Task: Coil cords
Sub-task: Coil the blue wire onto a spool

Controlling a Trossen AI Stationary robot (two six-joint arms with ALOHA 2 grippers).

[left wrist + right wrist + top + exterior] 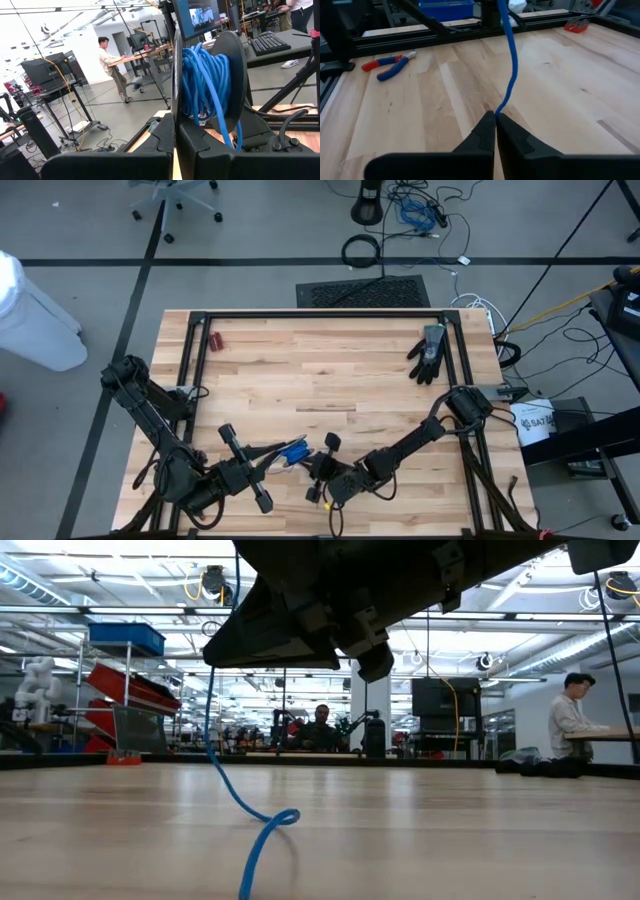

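The blue cord is partly wound into a bundle (293, 452) near the table's front edge, between my two grippers. In the left wrist view the bundle (205, 80) is several turns, standing upright just past the tips of my left gripper (175, 120), which is shut. My right gripper (495, 116) is shut on a single strand of the cord (510, 65). In the low view a strand (215, 755) hangs from under the arms to the table, and its curl (282, 817) lies on the wood. The cord's plug and dark end do not show. My left gripper (280, 456) holds the bundle's black spool by the rim of one side disc, coming level from the table's left. The fingers themselves hide the place of contact. The bundle stands upright, clear of the table. My right gripper pinches one strand (498, 107) between its two fingertips, coming from the table's right. From the fingers the strand runs on toward the left gripper, nearly straight.
Red-and-blue-handled pliers (390, 62) lie on the wood by the left frame rail, far left (215, 340). A black glove (428, 352) lies at the far right. Black frame rails (320, 313) border the table. Thick black cable loops (362, 250) lie on the floor beyond it.
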